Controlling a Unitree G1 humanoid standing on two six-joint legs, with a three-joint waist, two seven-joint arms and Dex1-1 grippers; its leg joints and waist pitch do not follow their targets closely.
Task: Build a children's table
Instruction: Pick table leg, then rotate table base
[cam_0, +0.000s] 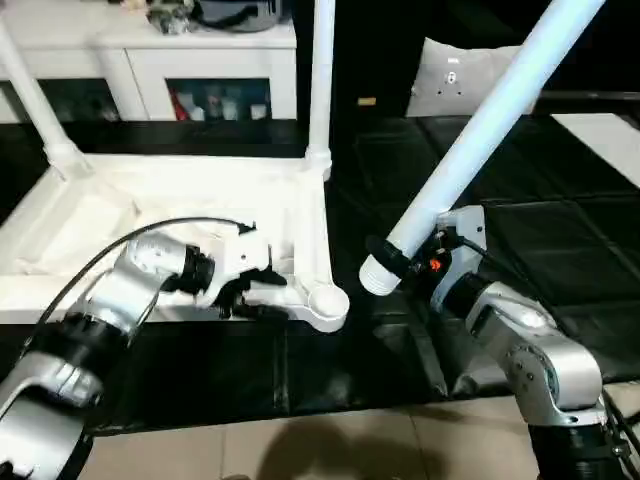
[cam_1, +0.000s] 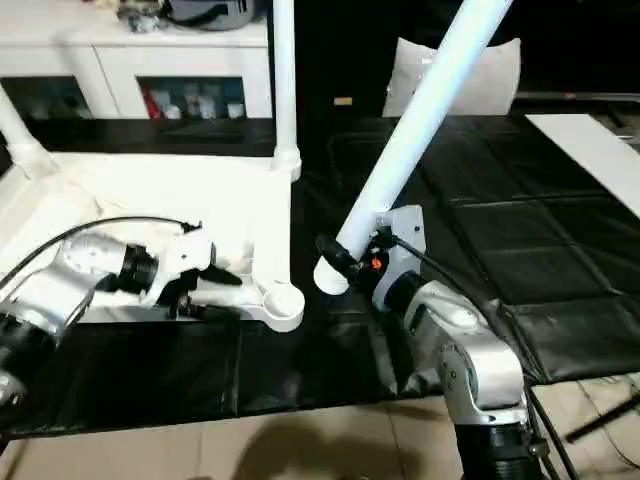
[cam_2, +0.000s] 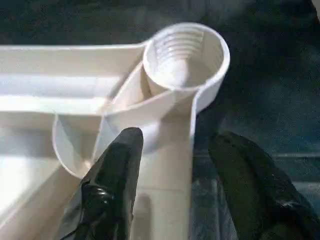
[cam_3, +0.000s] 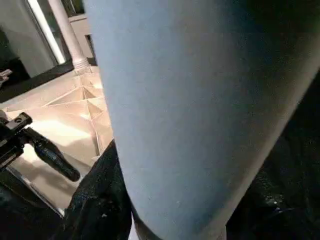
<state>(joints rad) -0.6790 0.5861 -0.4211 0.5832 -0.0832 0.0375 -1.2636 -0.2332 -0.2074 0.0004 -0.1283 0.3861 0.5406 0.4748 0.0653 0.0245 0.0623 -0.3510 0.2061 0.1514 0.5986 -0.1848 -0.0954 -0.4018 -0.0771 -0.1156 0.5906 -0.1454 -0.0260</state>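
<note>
Nearest landmark is the empty corner socket (cam_0: 327, 302) of the upturned table top (cam_0: 150, 215), which lies on the black-covered table (cam_0: 500, 230); left claw (cam_2: 172, 165) straddles the rim wall just beside that socket, fingers apart, one inside, one outside. Right claw (cam_0: 400, 262) is clamped on a loose leg (cam_0: 480, 130) near its threaded end, tilted, just beside the socket. Likely best: steady rim, bring leg upright over socket, then twist. Beyond the socket, two legs (cam_0: 322, 80) stand fitted.
</note>
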